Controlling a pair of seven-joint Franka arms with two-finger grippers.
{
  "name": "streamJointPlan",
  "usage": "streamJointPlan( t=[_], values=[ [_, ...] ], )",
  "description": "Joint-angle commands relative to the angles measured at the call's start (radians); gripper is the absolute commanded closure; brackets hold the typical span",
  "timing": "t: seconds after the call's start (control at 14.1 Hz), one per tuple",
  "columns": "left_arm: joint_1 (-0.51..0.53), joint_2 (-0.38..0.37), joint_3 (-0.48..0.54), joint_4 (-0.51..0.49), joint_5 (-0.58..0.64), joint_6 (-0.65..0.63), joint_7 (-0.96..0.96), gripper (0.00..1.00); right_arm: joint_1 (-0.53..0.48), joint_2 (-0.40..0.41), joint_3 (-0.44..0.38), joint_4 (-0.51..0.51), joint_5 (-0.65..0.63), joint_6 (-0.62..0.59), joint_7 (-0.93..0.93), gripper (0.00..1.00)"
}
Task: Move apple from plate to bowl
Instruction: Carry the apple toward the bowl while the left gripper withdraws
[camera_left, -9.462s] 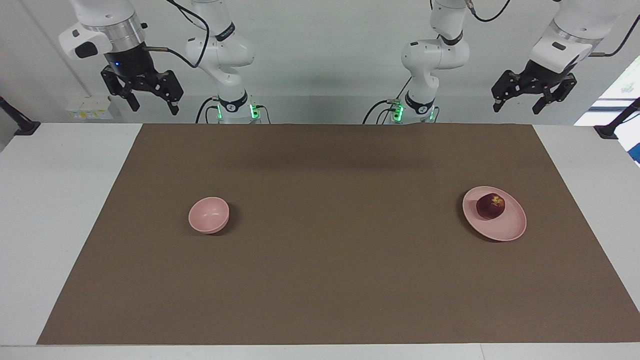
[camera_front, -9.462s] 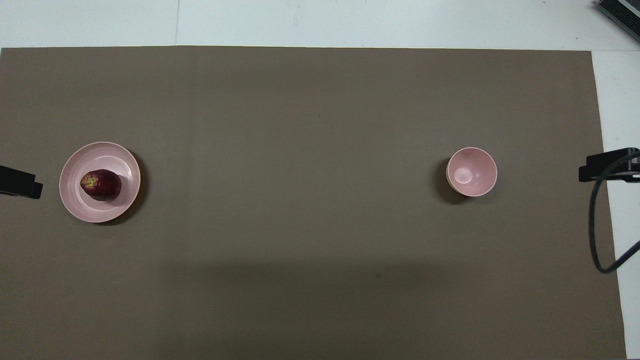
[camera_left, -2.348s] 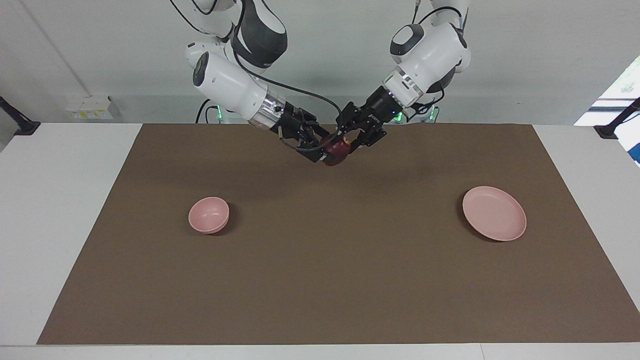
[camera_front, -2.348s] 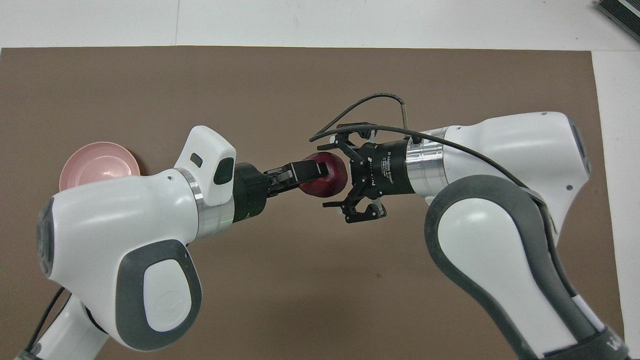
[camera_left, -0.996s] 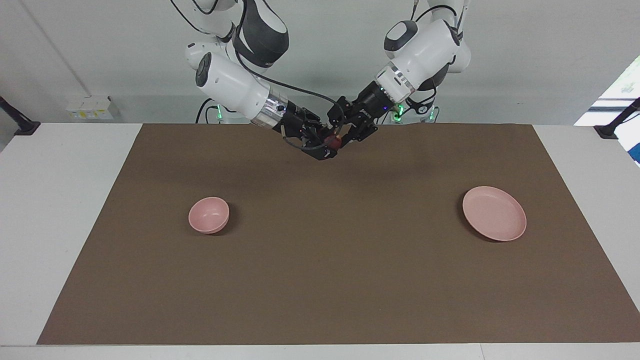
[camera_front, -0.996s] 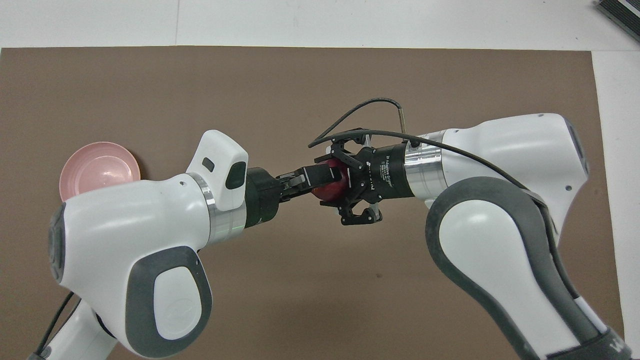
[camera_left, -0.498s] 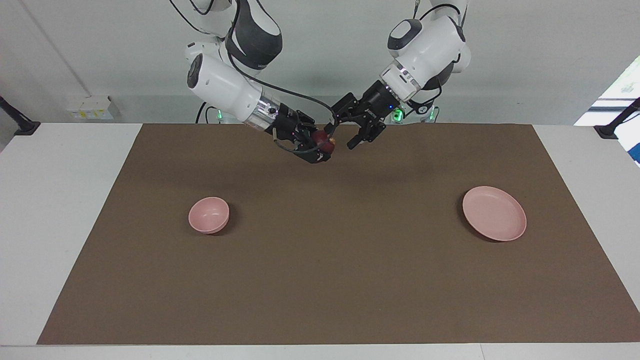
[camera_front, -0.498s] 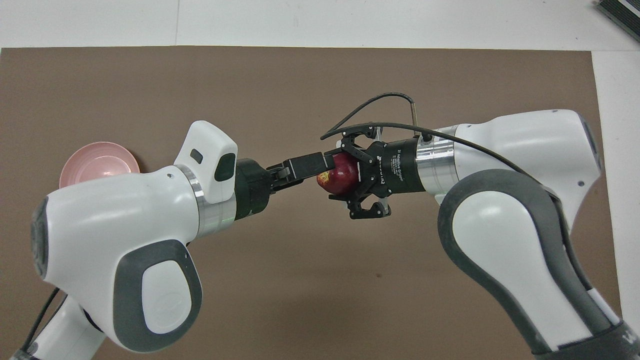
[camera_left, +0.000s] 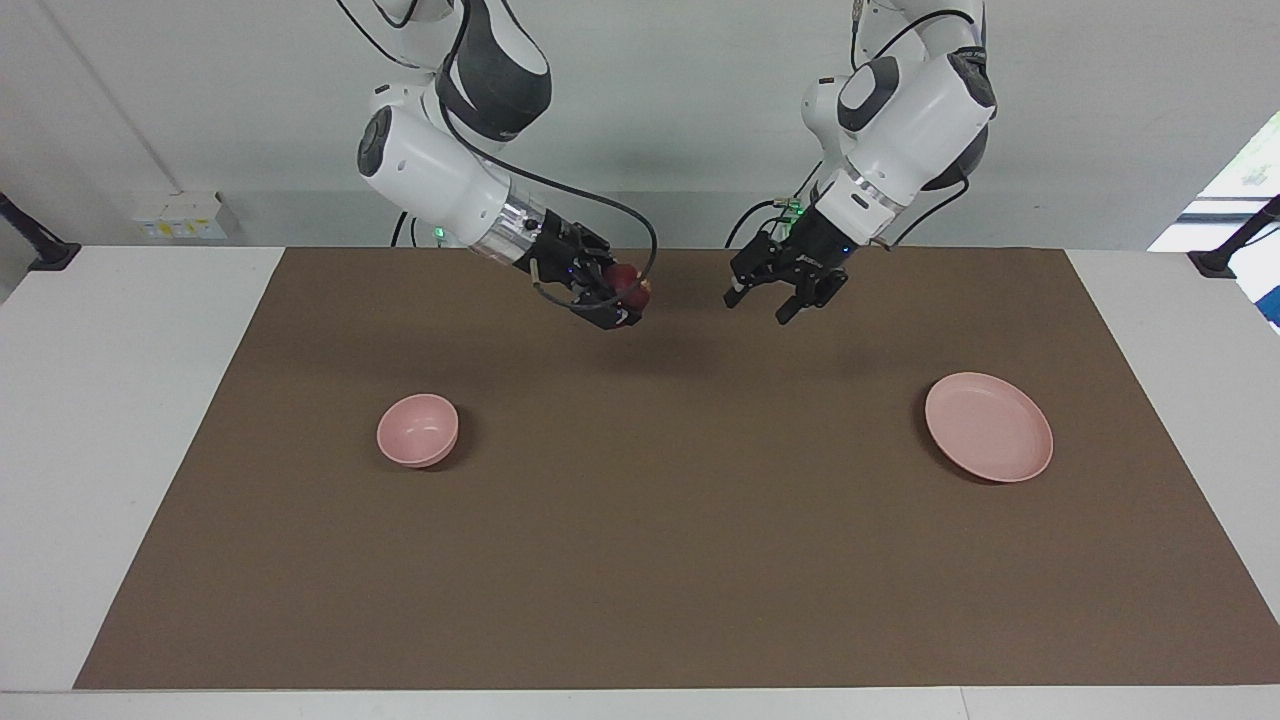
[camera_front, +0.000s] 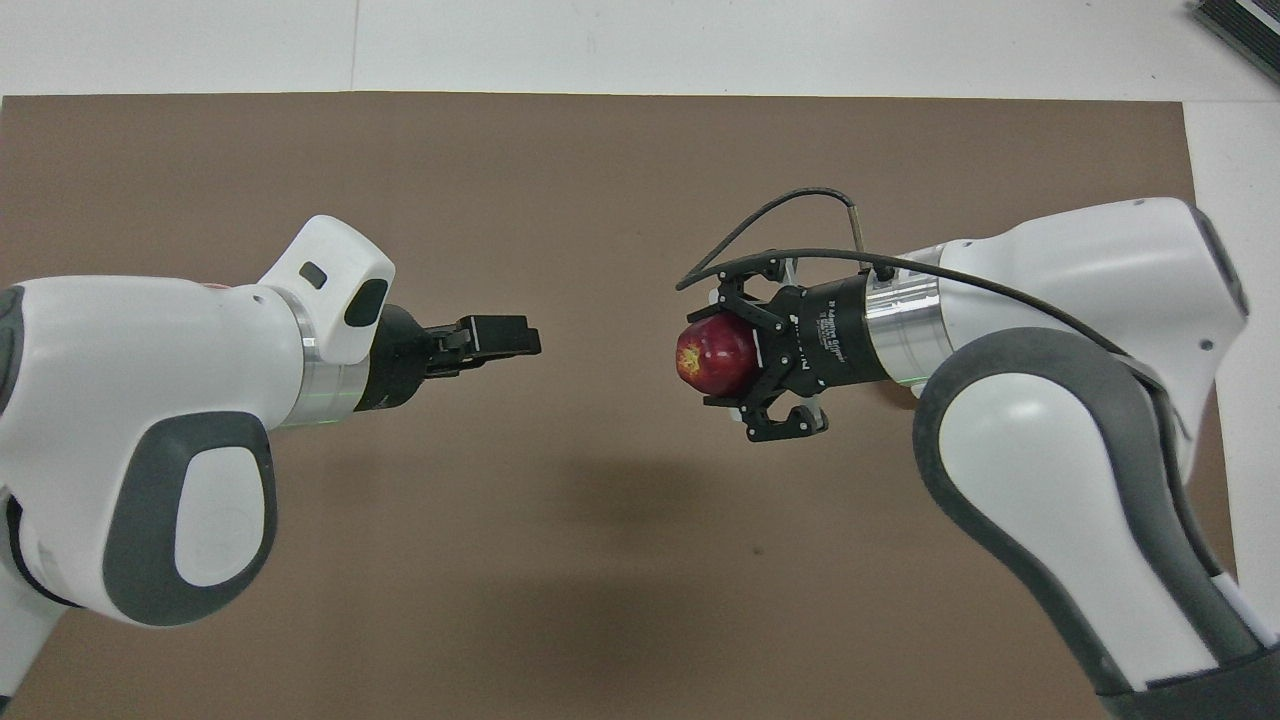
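Bowl (camera_left: 418, 429) sits empty at the right arm's end of the mat; you have the apple (camera_left: 628, 281) pinched in the right gripper (camera_left: 625, 298), arm slanted down over mid-mat, presumably for carrying there. Left gripper (camera_left: 760, 303) hangs apart, fingers spread, arm angled down. Plate (camera_left: 988, 426): bare.

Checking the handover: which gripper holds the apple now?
The right gripper, shut on the apple above the mat. The left gripper is open, empty and apart from it.

A white table (camera_left: 120, 420) carries a brown mat (camera_left: 660, 560) with bowl (camera_left: 417, 429) and plate (camera_left: 989, 426).
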Motion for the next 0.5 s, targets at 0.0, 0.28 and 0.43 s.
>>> streamJointPlan(
  t=[0.0, 0.28, 0.43],
  values=[
    [0.063, -0.003, -0.008, 0.033, 0.177, -0.139, 0.011, 0.00, -0.085, -0.037, 0.002, 0.022, -0.165, -0.151, -0.154, 1.00],
    [0.140, 0.005, -0.008, 0.059, 0.359, -0.213, 0.091, 0.00, -0.171, -0.037, 0.002, 0.016, -0.402, -0.177, -0.482, 1.00],
    [0.193, 0.012, -0.008, 0.073, 0.364, -0.242, 0.201, 0.00, -0.214, -0.035, 0.002, 0.008, -0.521, -0.162, -0.667, 1.00]
  ],
)
